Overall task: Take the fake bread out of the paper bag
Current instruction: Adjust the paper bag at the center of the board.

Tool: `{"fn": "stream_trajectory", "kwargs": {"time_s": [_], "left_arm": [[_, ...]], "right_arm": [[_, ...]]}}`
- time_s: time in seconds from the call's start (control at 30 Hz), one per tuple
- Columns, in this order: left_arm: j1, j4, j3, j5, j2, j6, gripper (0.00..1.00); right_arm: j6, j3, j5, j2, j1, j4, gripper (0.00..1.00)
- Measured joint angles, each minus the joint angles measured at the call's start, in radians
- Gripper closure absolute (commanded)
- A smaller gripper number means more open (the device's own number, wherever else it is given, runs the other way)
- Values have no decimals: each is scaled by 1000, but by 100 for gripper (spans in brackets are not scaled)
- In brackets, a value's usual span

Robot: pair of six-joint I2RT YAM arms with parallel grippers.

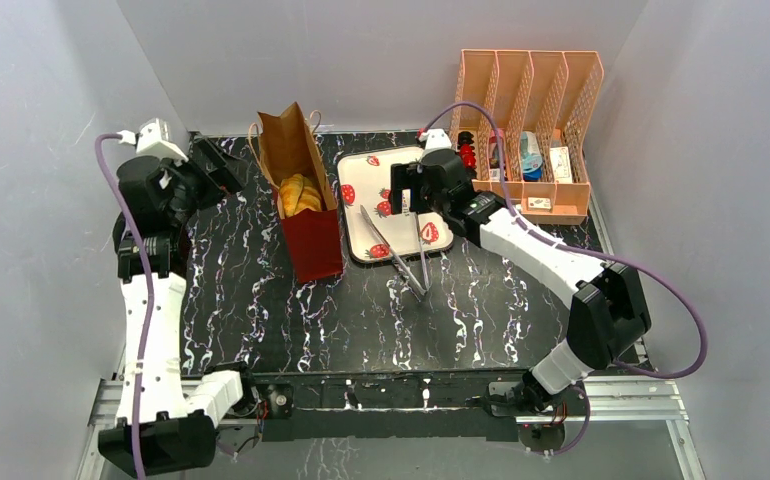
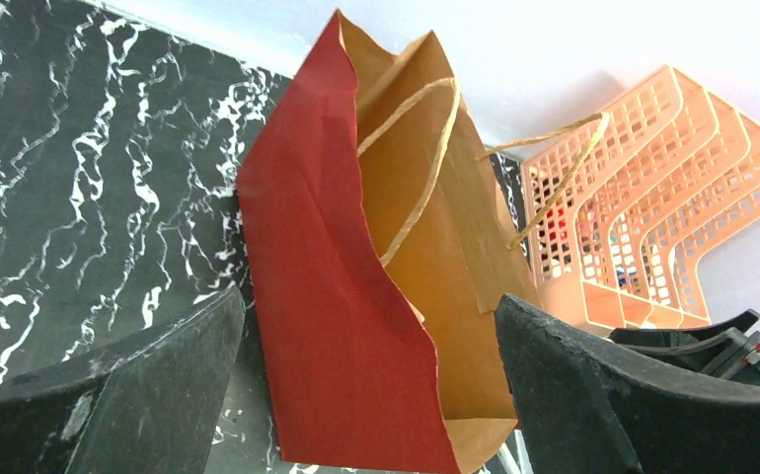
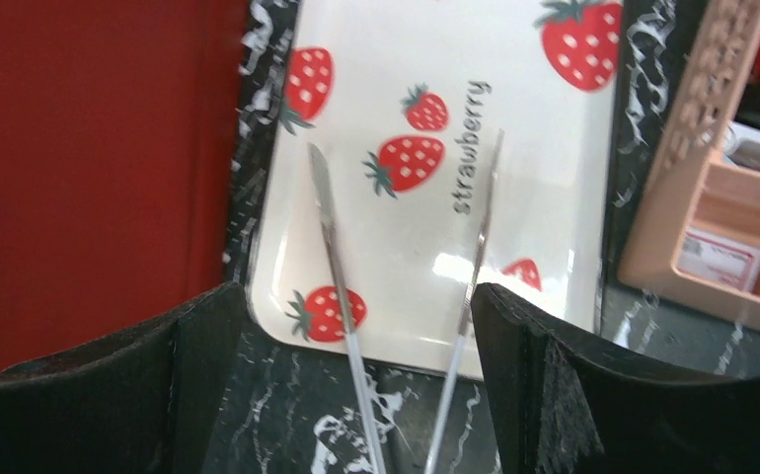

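The paper bag [image 1: 306,215] stands upright at the table's back left, brown above and red below, with its mouth open. Orange fake bread [image 1: 299,194] shows inside it. My left gripper [image 1: 223,168] is open just left of the bag, apart from it. In the left wrist view the paper bag [image 2: 356,296] with its twine handles fills the gap between the wide-open left gripper [image 2: 371,385]. My right gripper [image 1: 408,197] hovers open over the tray, to the bag's right. In the right wrist view the right gripper [image 3: 356,375] is empty, and the bag's red side [image 3: 90,168] is at left.
A strawberry-print tray [image 1: 371,170] lies right of the bag. Metal tongs [image 1: 401,255] rest across its near edge, their arms [image 3: 337,247] spread on the tray [image 3: 544,178]. A peach mesh organizer [image 1: 531,120] with small items stands at the back right, also visible as the organizer [image 2: 652,197].
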Motion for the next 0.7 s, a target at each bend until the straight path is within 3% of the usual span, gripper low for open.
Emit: {"fn": "stream_trajectory", "kwargs": {"time_s": [0.23, 0.7], "left_arm": [[-177, -81, 101, -83, 145, -21, 2], [-306, -156, 190, -272, 267, -24, 2]], "right_arm": [[-10, -1, 152, 35, 31, -104, 14], [-68, -3, 208, 91, 35, -118, 13]]}}
